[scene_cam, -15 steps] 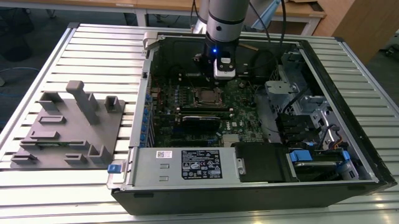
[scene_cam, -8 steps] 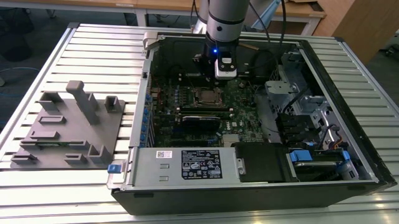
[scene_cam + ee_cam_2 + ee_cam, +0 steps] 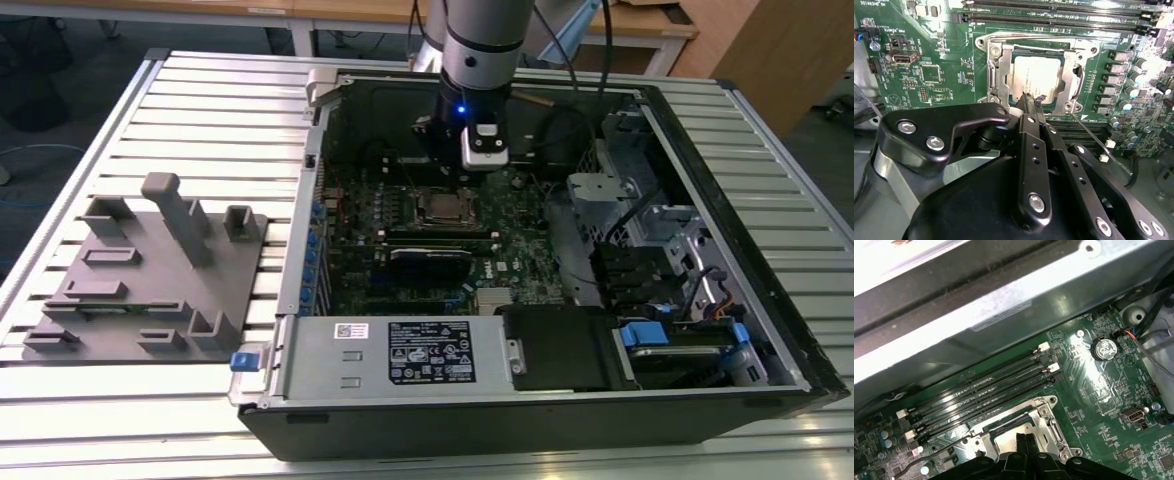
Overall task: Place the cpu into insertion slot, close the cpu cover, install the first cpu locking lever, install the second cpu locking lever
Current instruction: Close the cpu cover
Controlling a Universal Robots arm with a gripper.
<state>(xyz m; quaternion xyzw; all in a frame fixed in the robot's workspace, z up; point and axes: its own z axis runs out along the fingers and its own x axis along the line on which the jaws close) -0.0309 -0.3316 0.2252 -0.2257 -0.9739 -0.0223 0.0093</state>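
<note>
The cpu (image 3: 1035,79) lies in the insertion slot (image 3: 995,75) on the green motherboard (image 3: 929,75), its pale metal top showing through the window of the cpu cover (image 3: 1072,70), which lies flat over it. My gripper (image 3: 1031,98) is shut with nothing between its black fingers, and its tips hang just over the edge of the cpu. A thin wire locking lever (image 3: 1096,137) runs out from a corner of the socket. In the exterior view the gripper (image 3: 447,170) hangs inside the open computer case just behind the socket (image 3: 441,207). The first wrist view shows the fingertips (image 3: 1017,441) over the socket frame (image 3: 1049,415).
Long black memory slots (image 3: 979,390) run beside the socket. The case walls (image 3: 320,200), a drive cage (image 3: 601,195) and the power supply (image 3: 400,350) surround the board. A grey fixture block (image 3: 147,270) stands on the slatted table at the exterior view's left.
</note>
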